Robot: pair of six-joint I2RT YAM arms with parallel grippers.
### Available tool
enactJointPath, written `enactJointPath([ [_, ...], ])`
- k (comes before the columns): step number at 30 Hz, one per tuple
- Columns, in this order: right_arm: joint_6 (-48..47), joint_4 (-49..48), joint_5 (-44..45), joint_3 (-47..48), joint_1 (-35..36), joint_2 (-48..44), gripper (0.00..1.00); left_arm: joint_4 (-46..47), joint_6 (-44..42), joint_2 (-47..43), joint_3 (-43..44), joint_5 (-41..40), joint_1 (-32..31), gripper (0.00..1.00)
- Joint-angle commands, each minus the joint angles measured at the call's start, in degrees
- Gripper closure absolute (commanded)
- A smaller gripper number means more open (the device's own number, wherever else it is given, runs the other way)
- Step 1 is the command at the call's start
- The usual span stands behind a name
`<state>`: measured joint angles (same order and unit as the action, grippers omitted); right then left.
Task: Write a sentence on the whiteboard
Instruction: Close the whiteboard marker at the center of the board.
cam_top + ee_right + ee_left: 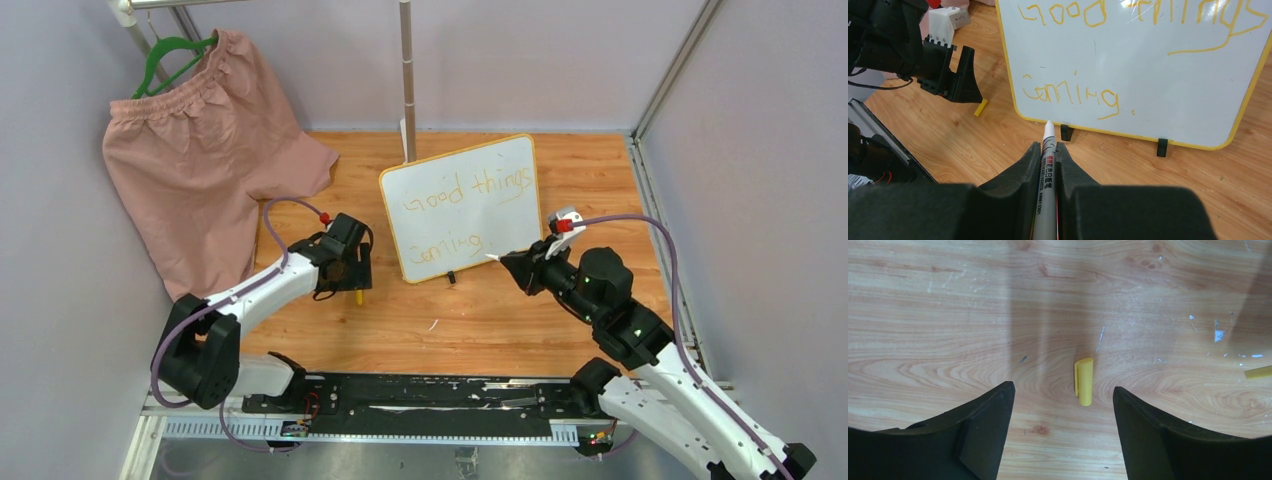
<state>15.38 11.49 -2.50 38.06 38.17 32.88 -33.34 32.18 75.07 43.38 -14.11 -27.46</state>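
The whiteboard point(465, 205) with a yellow frame stands tilted on two black clip feet at the table's middle; it also fills the top of the right wrist view point(1158, 65). The sentence point(460, 205) reads "Good things Coming" in yellow, in two lines point(1070, 95). My right gripper point(510, 262) is shut on a silver marker point(1047, 170); its white tip points at the board's lower edge, a little off it. My left gripper point(352, 278) is open above the yellow marker cap point(1084, 381), which lies on the wood between the fingers point(988, 425).
Pink shorts point(200, 160) hang on a green hanger point(170, 60) at the back left. A metal pole point(407, 70) stands behind the board. Grey walls close the sides. Small white flecks point(1218, 334) lie on the wooden table point(480, 320).
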Motion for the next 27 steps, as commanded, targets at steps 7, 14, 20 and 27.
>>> enactJointPath([
  [7, -1.4, -0.5, -0.6, 2.2, -0.4, 0.0, 1.0, 1.6, -1.2, 1.6, -0.4, 3.2, 0.2, 0.32],
  [14, -0.1, -2.1, -1.3, 1.2, -0.3, 0.0, 1.0, 2.5, -1.3, 3.3, -0.6, 4.3, 0.2, 0.42],
  [20, 0.8, -2.8, -1.4, -0.4, -0.3, -1.0, 1.0, 3.4, -0.5, 5.2, 0.0, 3.7, 0.2, 0.5],
  [27, 0.9, -2.8, -1.5, -1.1, -0.3, -1.8, 1.0, 3.8, 0.3, 8.8, 1.5, 2.9, 0.2, 0.55],
])
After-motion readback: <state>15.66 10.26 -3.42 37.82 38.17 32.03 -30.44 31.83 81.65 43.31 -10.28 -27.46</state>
